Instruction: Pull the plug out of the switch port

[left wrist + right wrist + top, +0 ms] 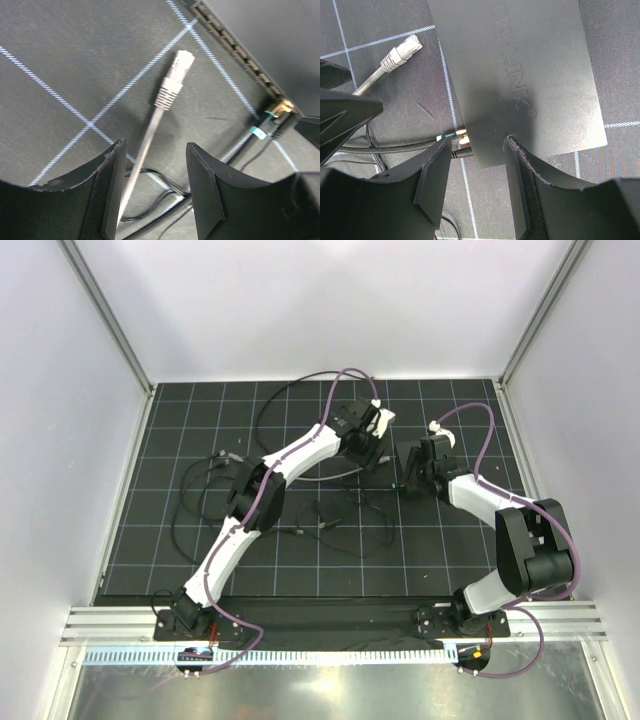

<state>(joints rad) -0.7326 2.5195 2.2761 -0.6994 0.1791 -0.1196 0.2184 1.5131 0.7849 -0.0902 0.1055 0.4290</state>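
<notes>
The grey plug (172, 82) on its grey cable lies loose on the mat, out of the switch port, a short way from the switch's (280, 40) row of ports (235, 47). My left gripper (156, 147) is open, and the cable runs between its fingers close to the left one. In the right wrist view the plug (402, 54) lies left of the flat black switch (520, 65). My right gripper (477, 142) is open over the switch's near corner. One pad is over the flat top, and the other stands by the port side.
A black braided cable with a teal tag (260, 131) stays plugged into the end port (462, 142). Thin black wires (155, 200) loop over the gridded mat behind the left fingers. In the top view both arms (300, 455) meet mid-mat, with enclosure walls all round.
</notes>
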